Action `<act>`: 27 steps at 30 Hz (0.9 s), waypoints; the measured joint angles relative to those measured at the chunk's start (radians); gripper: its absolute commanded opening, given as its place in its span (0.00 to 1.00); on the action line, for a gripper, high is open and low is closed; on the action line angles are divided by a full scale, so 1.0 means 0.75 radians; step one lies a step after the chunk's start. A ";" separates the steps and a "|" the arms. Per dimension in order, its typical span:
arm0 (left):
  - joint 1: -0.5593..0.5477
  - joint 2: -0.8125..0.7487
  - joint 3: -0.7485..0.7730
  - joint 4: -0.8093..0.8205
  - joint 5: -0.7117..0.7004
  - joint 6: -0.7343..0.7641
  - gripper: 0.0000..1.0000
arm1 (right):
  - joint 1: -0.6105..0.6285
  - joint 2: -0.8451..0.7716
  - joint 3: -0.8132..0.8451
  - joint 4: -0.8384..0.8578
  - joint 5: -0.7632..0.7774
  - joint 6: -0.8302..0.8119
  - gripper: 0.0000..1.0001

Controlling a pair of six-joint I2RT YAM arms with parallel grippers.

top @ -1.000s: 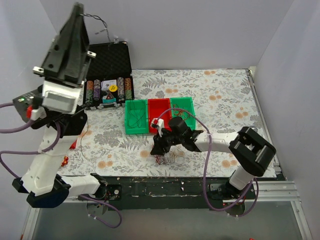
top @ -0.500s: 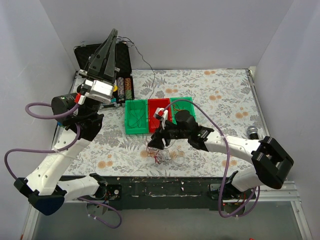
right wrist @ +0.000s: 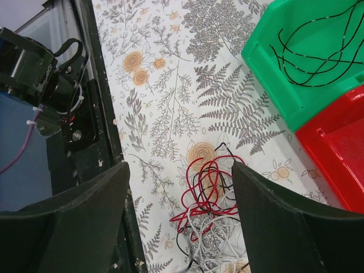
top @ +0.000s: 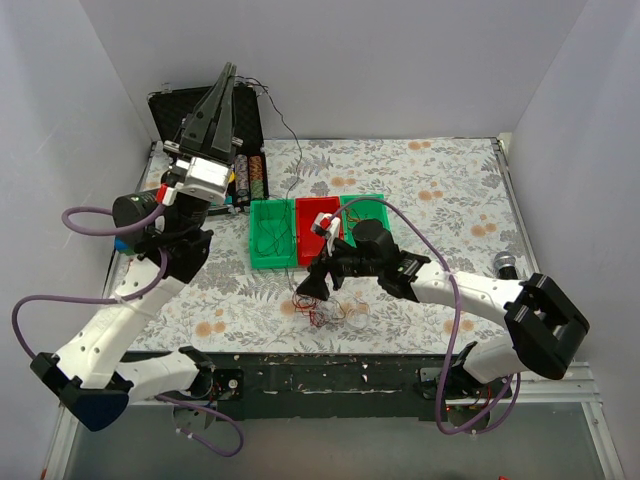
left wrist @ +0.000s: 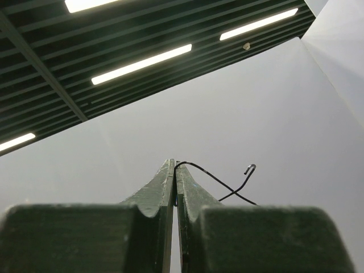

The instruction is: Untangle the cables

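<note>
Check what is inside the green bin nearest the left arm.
Only loose black wires show on the green bin's floor. The right wrist view crops its far end; from above the wires are too fine to count.

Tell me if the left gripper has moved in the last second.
Yes. The left gripper, shut on a black cable, has swung right: from the chip case's left edge to over its lid.

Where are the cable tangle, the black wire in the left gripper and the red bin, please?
cable tangle (right wrist: 206, 190), right wrist view, red loops at its middle.
black wire (left wrist: 216, 180), left wrist view, middle of its arc.
red bin (right wrist: 335, 131), right wrist view, its bare floor.
</note>
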 measured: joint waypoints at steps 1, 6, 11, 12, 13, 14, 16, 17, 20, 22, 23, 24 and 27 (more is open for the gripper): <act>0.000 0.006 0.001 0.006 -0.006 0.003 0.00 | 0.000 0.000 -0.003 -0.001 0.007 0.004 0.86; 0.000 0.038 0.001 0.031 -0.036 0.028 0.00 | 0.000 -0.002 -0.015 -0.002 0.049 0.013 0.88; 0.000 0.057 0.001 0.061 -0.076 0.076 0.00 | 0.000 -0.037 -0.019 -0.021 0.161 0.013 0.88; 0.000 0.060 0.001 0.069 -0.094 0.092 0.00 | 0.000 -0.054 -0.021 -0.028 0.188 0.013 0.88; 0.000 0.064 0.001 0.079 -0.117 0.113 0.00 | 0.000 -0.075 -0.027 -0.029 0.213 0.013 0.89; 0.000 0.067 0.001 0.085 -0.127 0.122 0.00 | 0.000 -0.099 -0.035 -0.030 0.241 0.013 0.89; 0.000 0.077 0.001 0.097 -0.157 0.146 0.00 | 0.000 -0.140 -0.049 -0.031 0.290 0.015 0.89; 0.000 0.082 0.001 0.097 -0.169 0.155 0.00 | 0.000 -0.159 -0.055 -0.030 0.318 0.018 0.88; 0.000 0.091 -0.004 0.098 -0.186 0.170 0.00 | -0.001 -0.207 -0.064 -0.031 0.406 0.034 0.86; 0.000 0.091 -0.014 0.098 -0.190 0.173 0.00 | -0.001 -0.226 -0.064 -0.033 0.460 0.047 0.85; 0.000 0.090 -0.021 0.099 -0.191 0.174 0.00 | -0.001 -0.237 -0.064 -0.035 0.497 0.052 0.84; 0.000 0.090 -0.026 0.099 -0.192 0.174 0.00 | -0.001 -0.248 -0.064 -0.038 0.533 0.057 0.84; 0.000 0.090 -0.042 0.095 -0.195 0.175 0.00 | -0.002 -0.283 -0.064 -0.054 0.642 0.081 0.84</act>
